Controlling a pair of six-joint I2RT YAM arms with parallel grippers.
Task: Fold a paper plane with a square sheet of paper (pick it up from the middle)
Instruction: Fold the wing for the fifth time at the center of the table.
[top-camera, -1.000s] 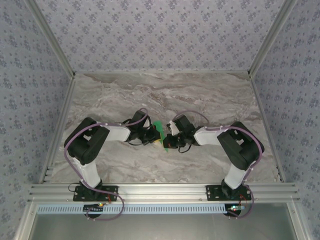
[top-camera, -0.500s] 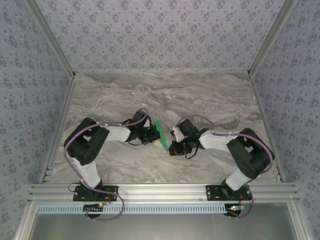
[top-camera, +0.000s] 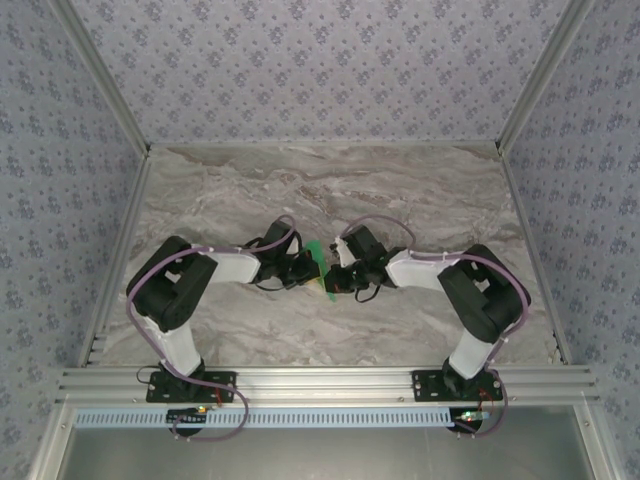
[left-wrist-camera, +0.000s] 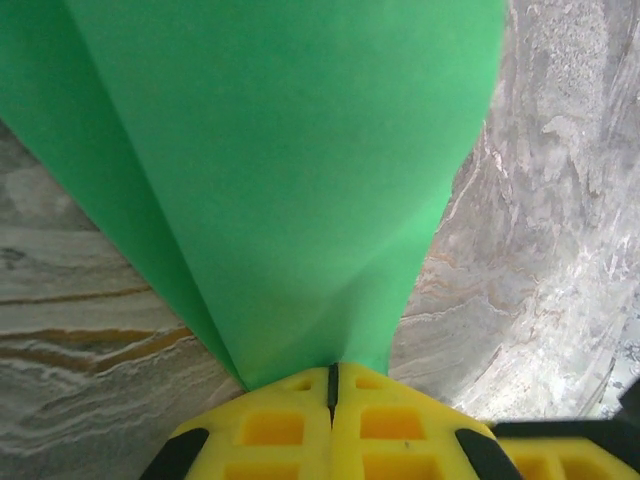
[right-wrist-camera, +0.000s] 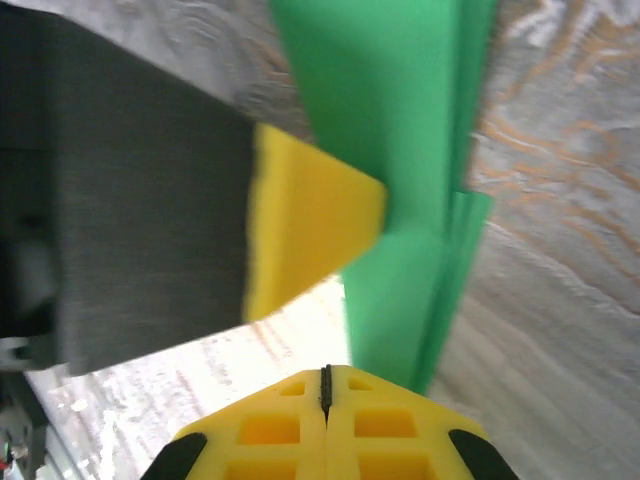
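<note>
While the two grippers meet tip to tip, the paper plane (top-camera: 316, 256) stands between them.
Left gripper (left-wrist-camera: 332, 375): its yellow jaws are clenched on the narrow end of the green paper, which rises straight out of the seam between them and fans wider beyond the tips, one long crease running up its left side. Right gripper (right-wrist-camera: 325, 378): its jaws are pressed together too, with the folded paper meeting them just right of their seam and stretching away ahead; whether they actually pinch it cannot be told. One yellow fingertip (right-wrist-camera: 310, 235) of the left gripper lies against the paper's left edge, ahead of the right jaws. Marbled table (top-camera: 400, 190) lies beneath both.
</note>
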